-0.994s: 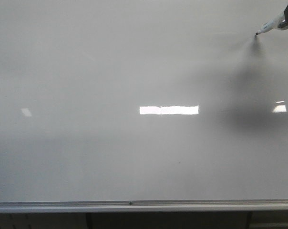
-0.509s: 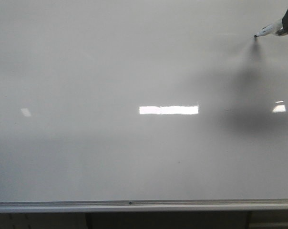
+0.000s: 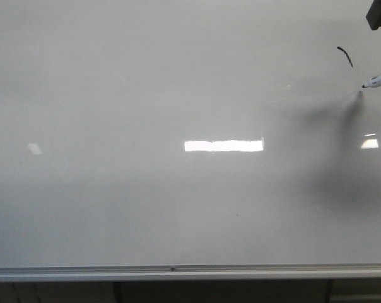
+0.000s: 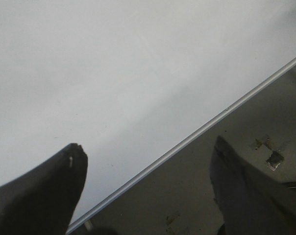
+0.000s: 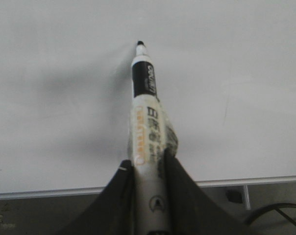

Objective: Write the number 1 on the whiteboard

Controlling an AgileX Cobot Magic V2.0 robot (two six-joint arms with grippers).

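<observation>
Left hand [image 4: 148,191] idle with jaws spread, nothing between them, over the silver lower edge of the whiteboard [image 3: 146,82], whose glossy face looks hard and slick. Far right on the board, near the top: the number 1 [image 3: 345,55], a short curved black stroke. Just below it the marker [image 5: 147,132], tip seemingly off the board, clamped low on its barrel by the right hand [image 5: 147,169]; light, stiff, best held there

Dim, grainy frames; a bright rectangular glare patch [image 3: 223,145] sits mid-board on the glossy white whiteboard [image 3: 146,76], soft grey shadow [image 3: 342,151] spreading at right.
</observation>
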